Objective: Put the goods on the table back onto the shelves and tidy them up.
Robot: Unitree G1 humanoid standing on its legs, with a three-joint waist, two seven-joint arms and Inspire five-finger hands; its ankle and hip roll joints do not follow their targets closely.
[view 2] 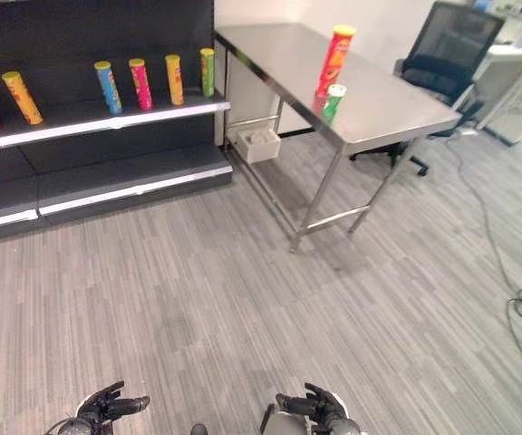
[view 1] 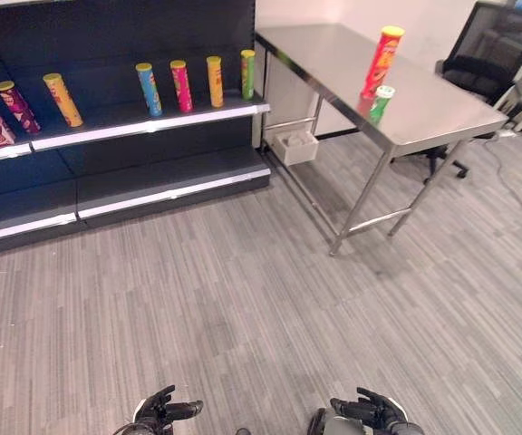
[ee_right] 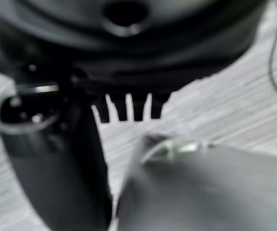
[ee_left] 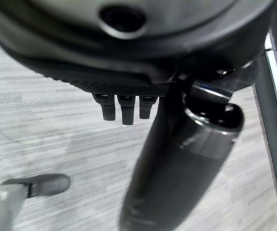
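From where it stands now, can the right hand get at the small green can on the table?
Probably not yet. The right hand hangs low, open and empty, while the small green can stands far off on the steel table beside the tall red can. Bare floor lies between, so walking closer looks unobstructed.

No legible print on the shelf's tubes (view 1: 150, 89) or the table's cans (view 1: 381, 62).

Bright even indoor light, soft sheen on steel table (view 1: 424, 109), faint shadow under it on floor (view 1: 243, 290); head views sharp, both wrist views blurred close-up.
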